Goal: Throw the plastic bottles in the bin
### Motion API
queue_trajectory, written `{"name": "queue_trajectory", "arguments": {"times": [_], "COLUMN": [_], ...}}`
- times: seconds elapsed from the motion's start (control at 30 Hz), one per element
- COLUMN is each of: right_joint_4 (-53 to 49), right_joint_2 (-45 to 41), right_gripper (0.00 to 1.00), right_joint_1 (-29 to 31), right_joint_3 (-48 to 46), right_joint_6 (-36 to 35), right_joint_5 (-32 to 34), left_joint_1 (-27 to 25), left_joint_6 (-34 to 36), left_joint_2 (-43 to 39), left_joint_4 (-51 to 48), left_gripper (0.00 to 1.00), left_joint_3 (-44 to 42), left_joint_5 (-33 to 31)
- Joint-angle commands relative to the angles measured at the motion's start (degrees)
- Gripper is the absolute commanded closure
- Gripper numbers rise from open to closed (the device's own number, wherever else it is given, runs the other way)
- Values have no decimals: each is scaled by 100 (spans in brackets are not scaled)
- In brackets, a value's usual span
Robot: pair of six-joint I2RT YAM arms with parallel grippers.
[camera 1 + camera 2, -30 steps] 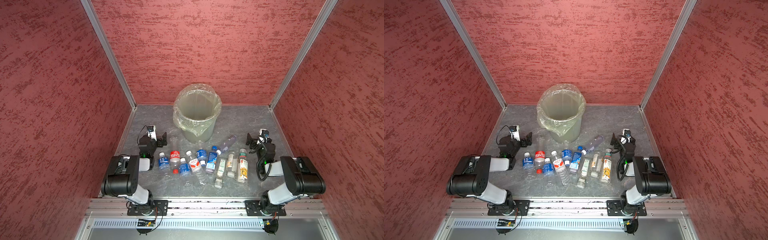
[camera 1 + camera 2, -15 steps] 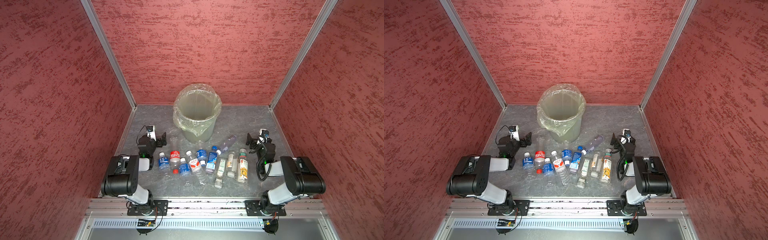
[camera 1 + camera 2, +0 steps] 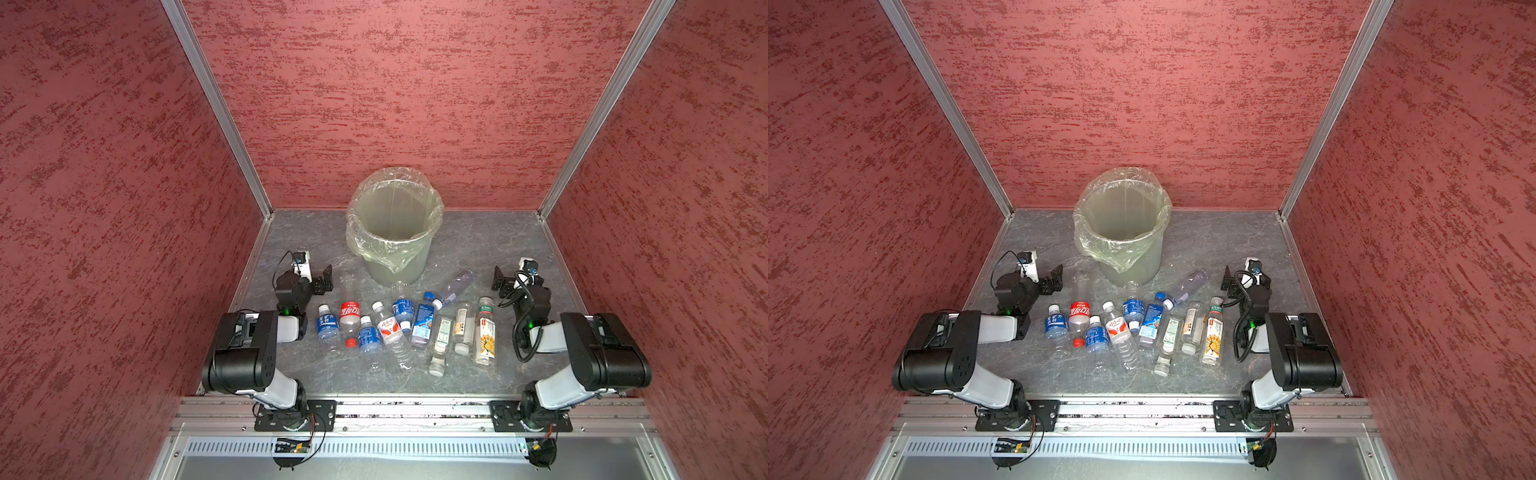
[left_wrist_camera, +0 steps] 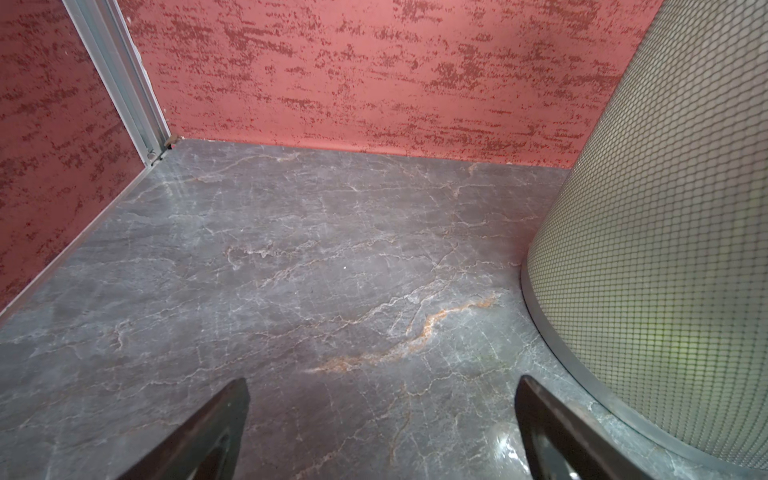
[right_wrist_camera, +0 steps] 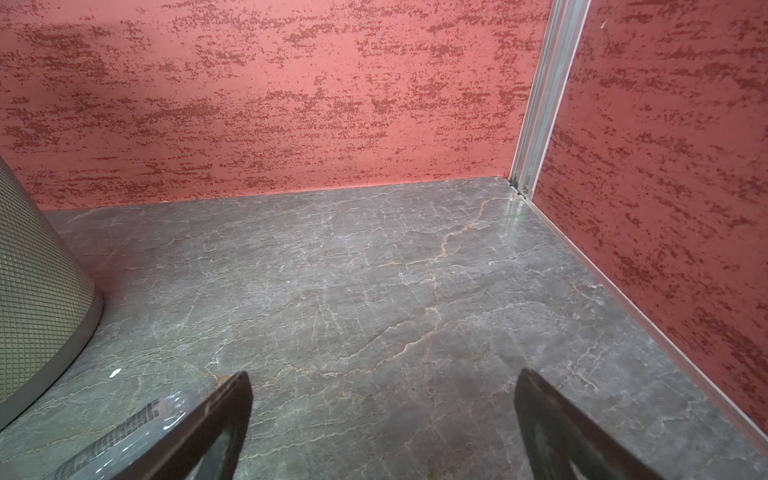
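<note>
**Bottles on the floor, both grippers wide and empty**

Bottles lie in a loose row across the middle of the grey marbled floor (image 3: 478,232), none of them in the bin. Going left to right in both top views: the left gripper (image 3: 324,279) sits at about 9 o'clock from the cluster, jaws spread wide with nothing between them; in the left wrist view its two dark fingers (image 4: 199,432) frame only bare floor, with the bin's gridded wall (image 4: 665,208) close by.

Next comes the row of plastic bottles (image 3: 399,328). A small blue-label bottle (image 3: 327,326) is leftmost, then the red-label bottle (image 3: 350,313) with its red cap toward 6 o'clock. Beside it lie a second blue-label bottle (image 3: 369,336), a white-and-red-label bottle (image 3: 388,328) and more blue-labelled ones (image 3: 422,320). Further right lie pale-labelled bottles (image 3: 463,322), and the yellow-flower-label bottle (image 3: 484,332) closes the row. A clear purplish bottle (image 3: 457,284) lies tilted at about 1 o'clock from the cluster.

The bin (image 3: 395,232), lined with a crinkly clear bag, stands upright at 12 o'clock from the row, near the back wall; nothing shows inside.

The right gripper (image 3: 500,281) rests at about 3 o'clock, also fully spread and empty. In the right wrist view, a clear bottle (image 5: 137,432) lies just outside one finger (image 5: 208,428).
</note>
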Motion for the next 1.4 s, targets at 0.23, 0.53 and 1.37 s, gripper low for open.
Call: {"name": "queue_trajectory", "arguments": {"times": [0.23, 0.53, 1.37], "right_joint_4": [-861, -2205, -8828], "right_joint_2": [-621, -1821, -3172], "right_gripper": [1, 1, 1], "right_joint_1": [-34, -23, 1772], "right_joint_3": [329, 848, 3965], "right_joint_6": [-17, 518, 2384], "right_joint_5": [5, 1351, 2793], "left_joint_1": [-181, -673, -2805], "left_joint_6": [47, 182, -2079], "left_joint_2": [-1134, -2673, -4045], "left_joint_4": [-385, -474, -6046], "left_gripper": [1, 1, 1], "left_joint_3": [-228, -691, 1568], "left_joint_5": [-447, -1119, -3577]}}
